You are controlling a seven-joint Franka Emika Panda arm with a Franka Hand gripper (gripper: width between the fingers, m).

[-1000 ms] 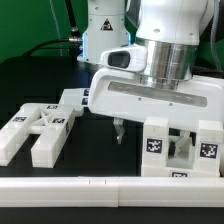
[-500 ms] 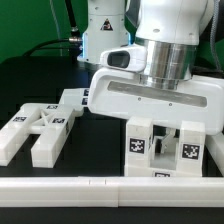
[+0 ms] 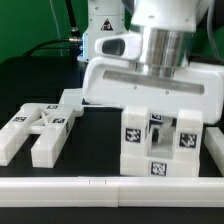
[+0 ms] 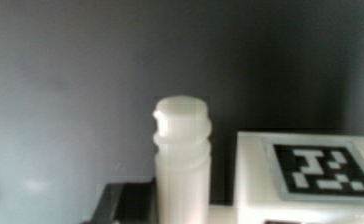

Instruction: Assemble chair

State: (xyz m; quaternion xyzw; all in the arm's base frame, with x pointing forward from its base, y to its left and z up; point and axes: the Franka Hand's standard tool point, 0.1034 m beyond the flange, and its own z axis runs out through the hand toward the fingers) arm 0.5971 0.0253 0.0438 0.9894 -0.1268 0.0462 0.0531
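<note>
Moved: since a second ago the tagged chair piece (image 3: 133, 142) has shifted toward the exterior view's left and stands higher in the picture. The gripper (image 3: 152, 104) has shifted the same way, and the bare finger that then hung clear beside the piece no longer shows.
Fingers: drawn together, clamped on the tagged chair piece (the contact itself is hidden behind the piece in the exterior view).
Tagged chair piece: directly under the gripper's broad white body, upright. It has two blocky posts side by side with a lower bar between them. A black-and-white tag faces the camera on each post and another on the bar.
Footing: cannot tell whether the piece's underside touches the table (image 3: 95, 140) or hangs just above it.
Loose chair parts (image 3: 35, 128): on the table toward the exterior view's left, well apart from the held piece. They are several long white blocks lying flat and touching one another, tags facing up.
Rail (image 3: 90, 188): long, plain and white, running across the front of the exterior view, just in front of the held piece.
Arm (image 3: 165, 40): comes down from above, its wrist straight over the gripper.
Wrist view: a pale rounded upright shape (image 4: 182, 160) sits close to the lens, too blurred to name. Just beside it is a tagged block face (image 4: 317, 168), with dark grey ground behind.
</note>
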